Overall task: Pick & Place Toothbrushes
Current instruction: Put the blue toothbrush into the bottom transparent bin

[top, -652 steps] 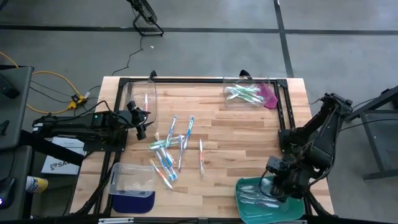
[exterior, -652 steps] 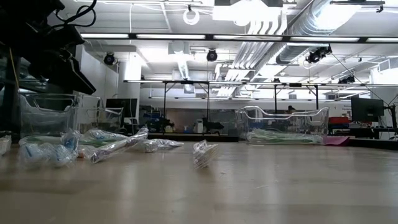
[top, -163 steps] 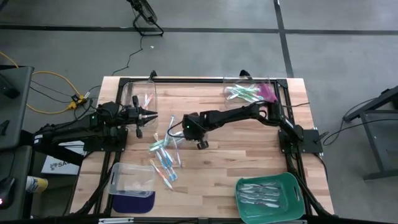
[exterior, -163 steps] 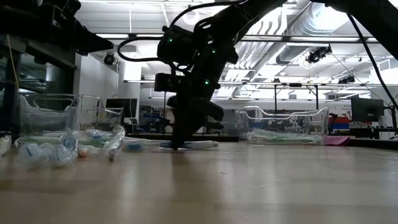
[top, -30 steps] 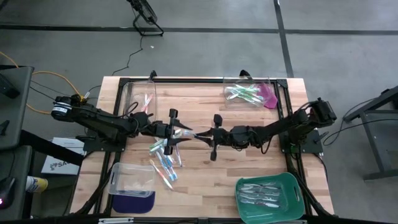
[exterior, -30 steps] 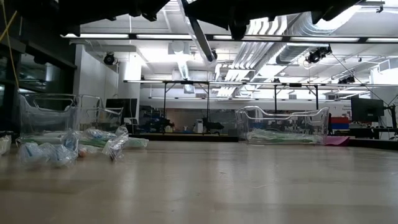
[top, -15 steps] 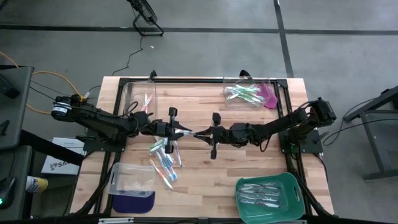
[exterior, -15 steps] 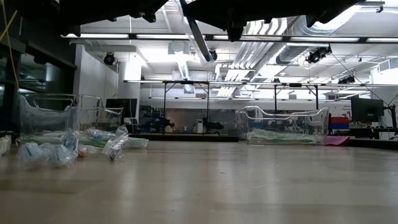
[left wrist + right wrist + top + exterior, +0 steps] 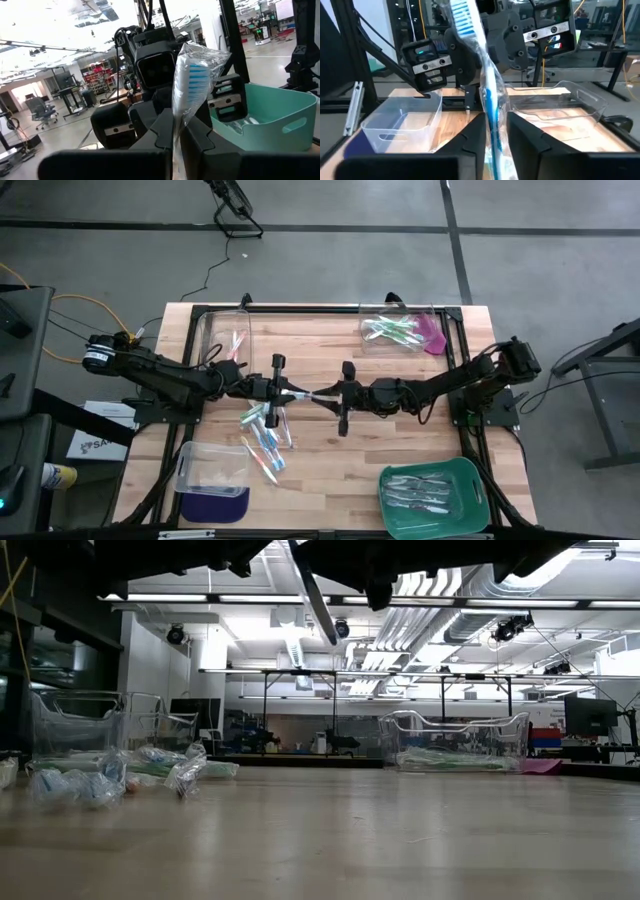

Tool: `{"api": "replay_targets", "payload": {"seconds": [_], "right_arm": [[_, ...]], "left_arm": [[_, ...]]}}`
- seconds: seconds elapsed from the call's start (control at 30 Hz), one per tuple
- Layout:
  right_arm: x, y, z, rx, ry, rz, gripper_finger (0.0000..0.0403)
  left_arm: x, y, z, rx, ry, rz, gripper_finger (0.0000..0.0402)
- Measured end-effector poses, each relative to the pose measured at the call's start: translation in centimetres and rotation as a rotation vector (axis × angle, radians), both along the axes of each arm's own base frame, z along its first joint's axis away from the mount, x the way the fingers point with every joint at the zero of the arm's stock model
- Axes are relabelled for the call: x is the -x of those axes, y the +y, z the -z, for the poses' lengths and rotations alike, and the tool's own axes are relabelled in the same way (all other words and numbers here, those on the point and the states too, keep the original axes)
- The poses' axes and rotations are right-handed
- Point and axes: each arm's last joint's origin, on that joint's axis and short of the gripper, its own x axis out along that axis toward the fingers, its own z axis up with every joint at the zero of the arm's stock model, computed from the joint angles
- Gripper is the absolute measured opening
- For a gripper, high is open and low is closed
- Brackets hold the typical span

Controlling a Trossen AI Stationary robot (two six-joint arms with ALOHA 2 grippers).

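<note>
Two tools meet above the desk (image 9: 400, 430), right of the toothbrush pile (image 9: 265, 430). The left tool (image 9: 291, 393) is clenched on a wrapped blue toothbrush (image 9: 310, 394). Whether the right tool (image 9: 330, 395) grips it, I cannot tell.

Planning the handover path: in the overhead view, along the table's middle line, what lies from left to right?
Left end effector → wrapped blue toothbrush spanning the two arms → right end effector → black frame rail at the table's right edge.
</note>
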Motion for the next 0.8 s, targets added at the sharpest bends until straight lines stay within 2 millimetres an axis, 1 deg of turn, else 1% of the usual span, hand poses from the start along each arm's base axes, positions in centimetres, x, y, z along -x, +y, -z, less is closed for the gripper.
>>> {"api": "replay_targets", "payload": {"seconds": [0.23,0.37,0.47,0.6,0.73,0.8], "right_arm": [[0.2,0.9,-0.3,-0.090,-0.028,-0.017,0.0138],[0.6,1.4,-1.0,-0.104,-0.050,-0.034,0.0177],[0.9,2.0,-1.4,-0.097,-0.057,-0.056,0.0200],[1.3,2.8,-1.4,-0.054,-0.038,-0.083,0.0216],[1.5,3.6,-1.1,-0.036,-0.002,-0.105,0.0216],[1.5,3.8,-0.8,-0.029,0.020,-0.109,0.0212]], "left_arm": [[0.0,0.0,0.1,-0.014,0.008,-0.006,0.0007],[0.0,0.0,0.2,-0.023,0.018,-0.009,0.0007],[0.0,0.0,0.3,-0.042,0.032,-0.012,0.0007],[0.0,0.0,0.4,-0.050,0.038,-0.013,0.0006],[0.6,0.1,-0.2,-0.053,0.061,-0.012,0.0006],[1.1,0.1,-0.5,-0.061,0.105,-0.011,0.0006]]}}
